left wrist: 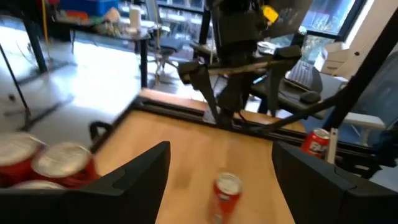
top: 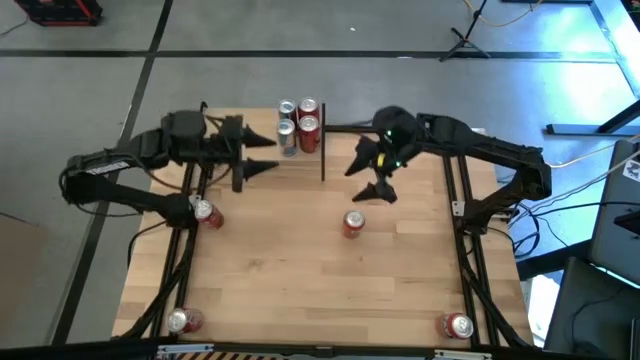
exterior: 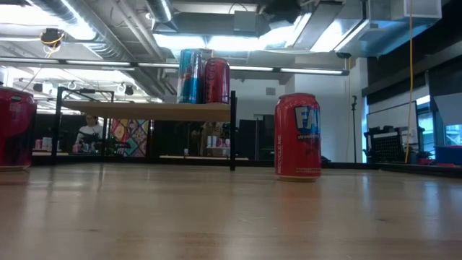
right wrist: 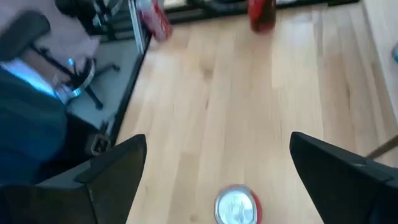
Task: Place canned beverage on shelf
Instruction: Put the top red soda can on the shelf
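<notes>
Right gripper (top: 365, 180): fingers spread wide, empty, hovering above red can (top: 353, 224) standing mid-table, well apart from shelf (top: 262, 170); can likely rigid, smooth, light; grasp across mid-body

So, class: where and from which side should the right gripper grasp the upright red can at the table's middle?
Grip the red can across its round side wall, probably descending from above. It stands upright and alone, and the open right gripper hangs just behind it, looking down on its top.
</notes>
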You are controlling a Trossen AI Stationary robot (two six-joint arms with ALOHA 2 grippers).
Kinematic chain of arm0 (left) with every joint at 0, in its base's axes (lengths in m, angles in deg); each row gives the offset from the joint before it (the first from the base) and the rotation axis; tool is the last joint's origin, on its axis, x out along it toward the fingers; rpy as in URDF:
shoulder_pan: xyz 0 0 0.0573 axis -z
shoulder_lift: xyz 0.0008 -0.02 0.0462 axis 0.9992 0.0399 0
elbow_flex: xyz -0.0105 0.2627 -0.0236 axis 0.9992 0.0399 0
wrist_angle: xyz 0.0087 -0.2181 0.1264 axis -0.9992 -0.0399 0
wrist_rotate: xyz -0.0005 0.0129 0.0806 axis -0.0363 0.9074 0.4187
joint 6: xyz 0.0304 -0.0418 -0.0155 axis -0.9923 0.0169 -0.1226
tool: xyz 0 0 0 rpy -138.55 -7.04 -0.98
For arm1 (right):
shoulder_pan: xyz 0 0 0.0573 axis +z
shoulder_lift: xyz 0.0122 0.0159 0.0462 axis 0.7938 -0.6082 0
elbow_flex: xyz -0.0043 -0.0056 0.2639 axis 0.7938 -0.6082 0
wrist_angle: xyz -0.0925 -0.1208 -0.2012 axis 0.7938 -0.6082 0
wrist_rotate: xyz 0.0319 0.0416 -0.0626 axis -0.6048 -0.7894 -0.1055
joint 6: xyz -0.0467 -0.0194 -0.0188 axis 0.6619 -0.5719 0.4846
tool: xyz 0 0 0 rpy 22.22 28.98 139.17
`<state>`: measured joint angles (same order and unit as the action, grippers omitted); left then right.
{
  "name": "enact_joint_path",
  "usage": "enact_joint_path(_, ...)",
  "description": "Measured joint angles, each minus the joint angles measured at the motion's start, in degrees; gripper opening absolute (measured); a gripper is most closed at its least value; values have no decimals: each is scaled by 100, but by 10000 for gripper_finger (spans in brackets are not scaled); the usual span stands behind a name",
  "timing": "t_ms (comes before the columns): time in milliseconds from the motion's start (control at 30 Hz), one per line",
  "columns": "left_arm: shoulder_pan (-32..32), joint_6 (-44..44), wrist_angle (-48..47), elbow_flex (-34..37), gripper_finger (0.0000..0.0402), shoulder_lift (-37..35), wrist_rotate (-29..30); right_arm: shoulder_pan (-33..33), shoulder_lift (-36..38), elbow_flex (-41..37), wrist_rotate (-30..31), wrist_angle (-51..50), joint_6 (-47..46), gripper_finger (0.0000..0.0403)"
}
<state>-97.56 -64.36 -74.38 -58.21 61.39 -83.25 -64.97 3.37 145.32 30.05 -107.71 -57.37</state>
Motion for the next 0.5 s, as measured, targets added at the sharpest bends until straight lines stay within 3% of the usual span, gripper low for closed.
enact_joint_path(233, 1269, 732, 10, 0, 270, 582, 1528, 645, 529, -109, 489, -687, 154, 383)
enact_joint_path(500, 1681, 1221, 911, 4, 270, 1706, 1799, 1276, 1957, -1390, 1048, -426, -736, 383)
